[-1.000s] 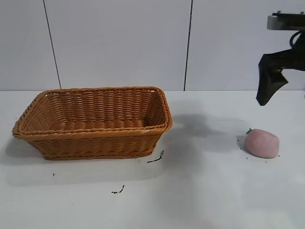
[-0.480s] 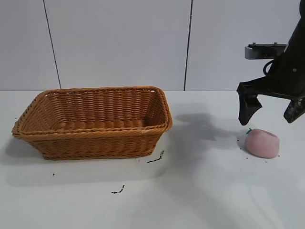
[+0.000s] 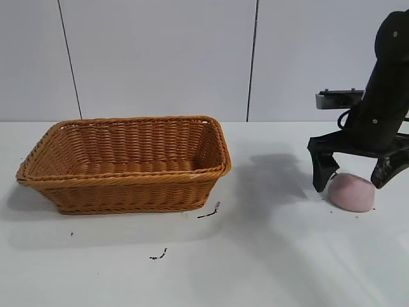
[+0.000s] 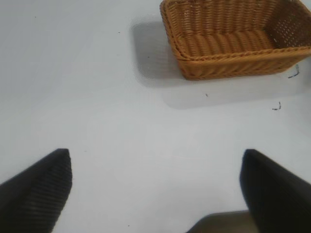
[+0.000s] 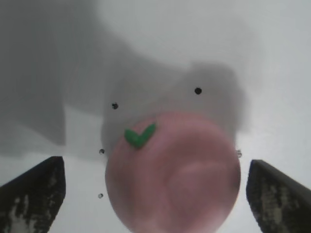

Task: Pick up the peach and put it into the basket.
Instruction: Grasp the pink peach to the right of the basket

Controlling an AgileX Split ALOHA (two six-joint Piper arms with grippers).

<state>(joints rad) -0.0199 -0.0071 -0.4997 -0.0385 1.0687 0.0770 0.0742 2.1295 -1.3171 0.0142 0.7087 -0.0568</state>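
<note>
Peach [image 3: 351,192] sits between right gripper's [image 3: 353,176] wide-spread fingers [image 3: 321,171], unheld.

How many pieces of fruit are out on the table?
1. A single pink peach lies on the white table, right of the basket, between the open right claw's fingers. The basket looks empty, though its near wall hides some of the floor.

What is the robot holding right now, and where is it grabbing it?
Nothing yet. The right end effector is open, its fingers on either side of the peach on the table. The left end effector is open too, holding nothing.
</note>
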